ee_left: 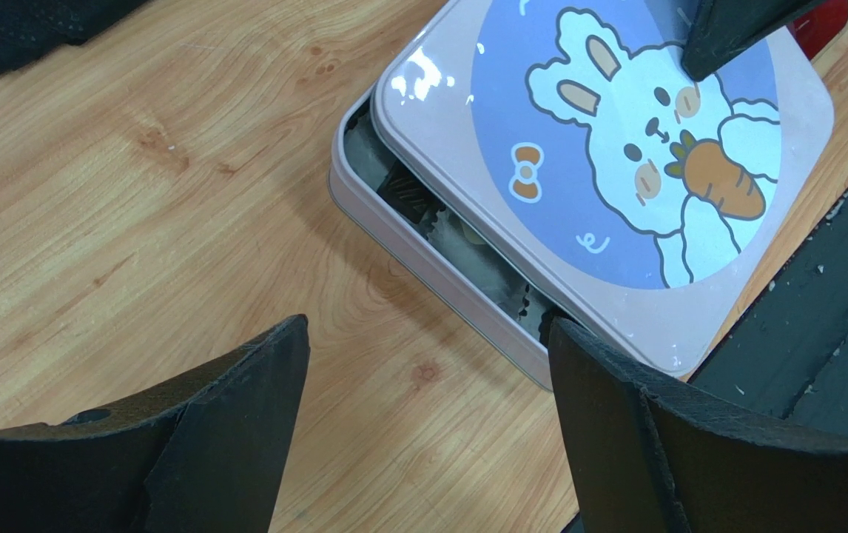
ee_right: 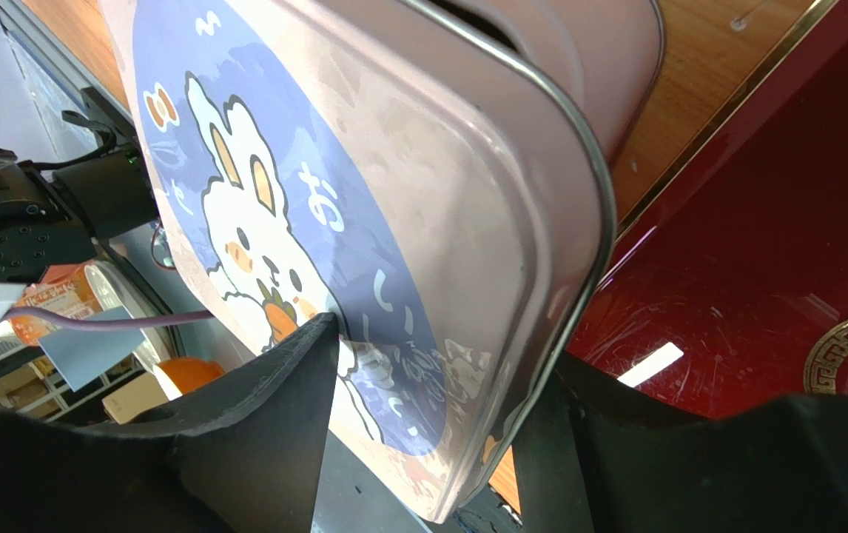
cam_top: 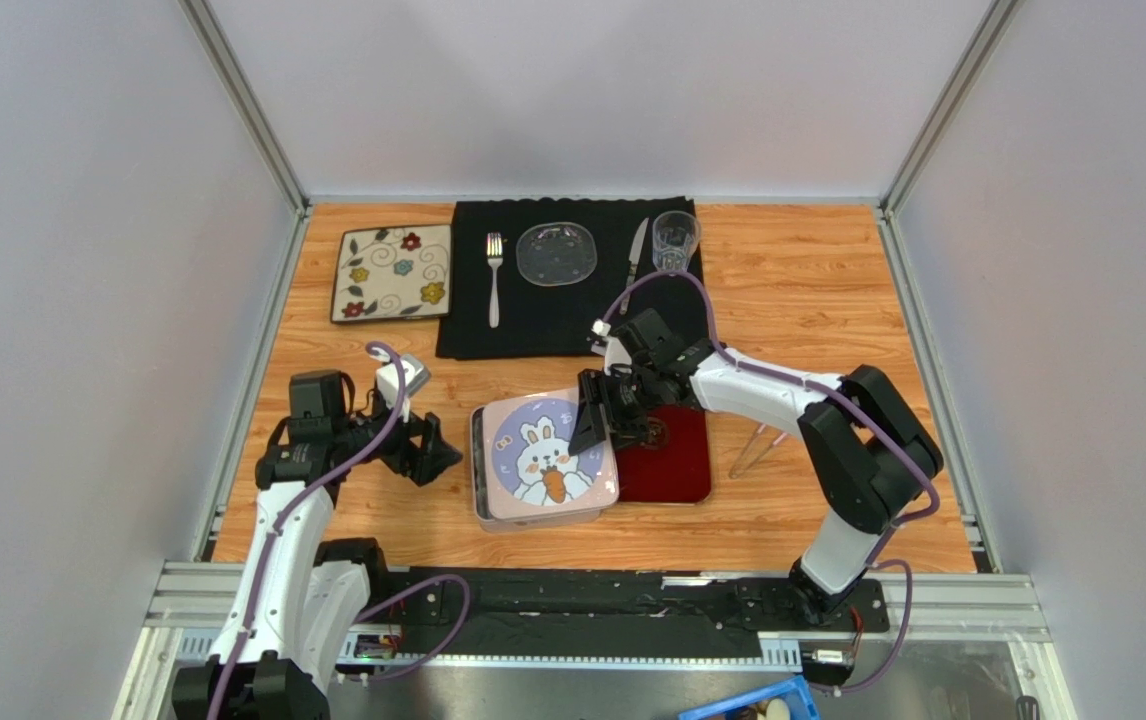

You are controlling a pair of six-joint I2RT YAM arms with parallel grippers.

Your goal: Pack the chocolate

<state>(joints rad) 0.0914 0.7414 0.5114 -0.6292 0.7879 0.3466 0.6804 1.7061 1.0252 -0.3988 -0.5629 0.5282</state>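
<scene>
Your right jaws point(cam_top: 590, 428) bracket the right edge of the bunny lid point(cam_top: 542, 447). In the right wrist view one finger lies over the printed face and the other sits behind the rim. Whether they pinch the lid or only straddle it, I cannot tell from that angle.

Your left jaws point(cam_top: 437, 450) stand wide apart and hold nothing. They hover over bare table point(cam_top: 790, 300) just left of the tin point(ee_left: 395, 250). In the left wrist view one finger is close to the tin's near corner, at the lower right of that frame.

The lid sits skewed on the tin, not seated. The tin's left rim is uncovered, leaving a narrow slit along that side. The chocolate point(ee_left: 404, 191) is inside the tin, and only dark slivers of it show through the slit.

A red tray point(cam_top: 677, 458) lies just beside the tin on the right, under the right wrist, so that side is tight. The black placemat point(cam_top: 564, 308) lies above the tin in the top view, near it but apart. You have open wood left of the tin around the left jaws, and more at the upper right of the top view.
</scene>
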